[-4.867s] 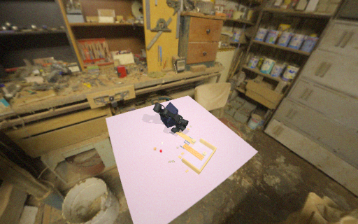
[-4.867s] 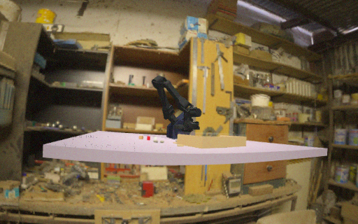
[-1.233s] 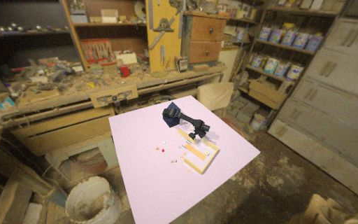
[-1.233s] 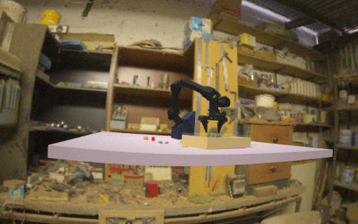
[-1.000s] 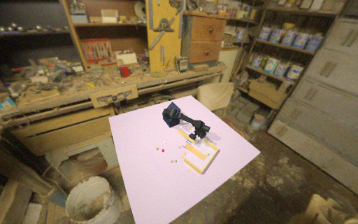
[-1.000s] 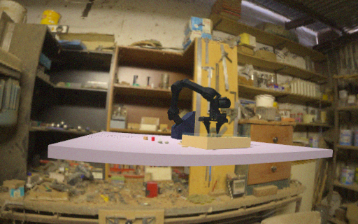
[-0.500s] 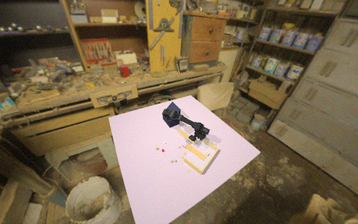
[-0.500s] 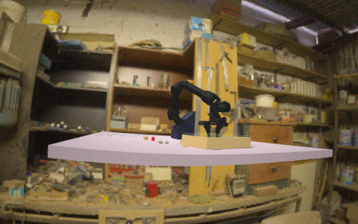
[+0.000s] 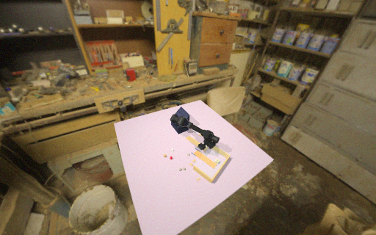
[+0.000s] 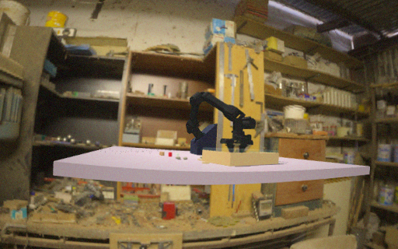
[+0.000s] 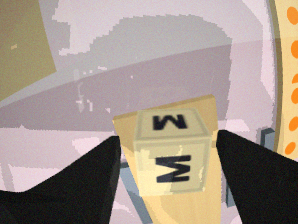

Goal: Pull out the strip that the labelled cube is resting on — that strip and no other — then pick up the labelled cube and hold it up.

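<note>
The labelled cube [image 11: 169,152] is pale, marked M on its top and front. It sits on the end of a plain yellow strip [image 11: 178,209]. My gripper [image 11: 169,141] is low over it, with one dark finger on each side of the cube and a small gap on both sides, so it is open and not gripping. In the top view the gripper [image 9: 202,146] hangs over the upper end of the wooden tray [image 9: 211,161]. In the exterior view it [image 10: 235,145] stands just above the tray [image 10: 240,157]. The cube is hidden in the top and exterior views.
An orange dotted strip [image 11: 289,63] runs along the right. An olive strip [image 11: 20,23] lies at the upper left. Small loose cubes, one red [image 9: 171,157], lie left of the tray. The arm's dark blue base [image 9: 181,119] stands behind.
</note>
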Robot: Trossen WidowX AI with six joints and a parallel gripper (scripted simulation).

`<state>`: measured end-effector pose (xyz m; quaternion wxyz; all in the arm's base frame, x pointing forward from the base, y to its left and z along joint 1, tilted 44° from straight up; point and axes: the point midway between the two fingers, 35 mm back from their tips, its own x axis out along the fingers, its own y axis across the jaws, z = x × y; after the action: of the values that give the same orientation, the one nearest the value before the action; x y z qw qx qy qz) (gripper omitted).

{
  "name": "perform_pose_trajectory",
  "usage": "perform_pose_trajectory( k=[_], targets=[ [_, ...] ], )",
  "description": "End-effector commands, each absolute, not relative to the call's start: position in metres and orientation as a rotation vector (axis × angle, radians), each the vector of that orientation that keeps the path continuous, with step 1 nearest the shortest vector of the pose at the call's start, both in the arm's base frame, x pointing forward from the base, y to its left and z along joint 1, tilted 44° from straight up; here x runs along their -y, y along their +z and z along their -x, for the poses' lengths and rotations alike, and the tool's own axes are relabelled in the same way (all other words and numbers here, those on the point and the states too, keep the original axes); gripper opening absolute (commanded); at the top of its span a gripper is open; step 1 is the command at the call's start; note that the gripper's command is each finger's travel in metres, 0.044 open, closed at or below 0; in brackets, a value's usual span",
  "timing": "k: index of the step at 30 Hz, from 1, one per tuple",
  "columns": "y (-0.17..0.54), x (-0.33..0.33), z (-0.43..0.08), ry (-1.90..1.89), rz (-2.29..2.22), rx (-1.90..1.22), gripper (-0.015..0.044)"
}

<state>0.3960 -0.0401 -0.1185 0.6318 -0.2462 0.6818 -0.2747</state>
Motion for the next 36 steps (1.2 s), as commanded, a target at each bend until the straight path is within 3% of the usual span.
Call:
perform_pose_trajectory(
  k=[1, 4, 12, 16, 36],
  targets=[
    [-0.119, 0.04, -0.396, -0.629, 0.563, -1.56, 0.0224],
    [-0.119, 0.04, -0.396, -0.629, 0.563, -1.56, 0.0145],
    [-0.119, 0.04, -0.396, -0.629, 0.563, -1.56, 0.0092],
    [-0.117, 0.039, -0.394, -0.628, 0.564, -1.56, 0.0],
    [-0.08, 0.013, -0.339, -0.623, 0.571, -1.565, 0.0]
  ],
)
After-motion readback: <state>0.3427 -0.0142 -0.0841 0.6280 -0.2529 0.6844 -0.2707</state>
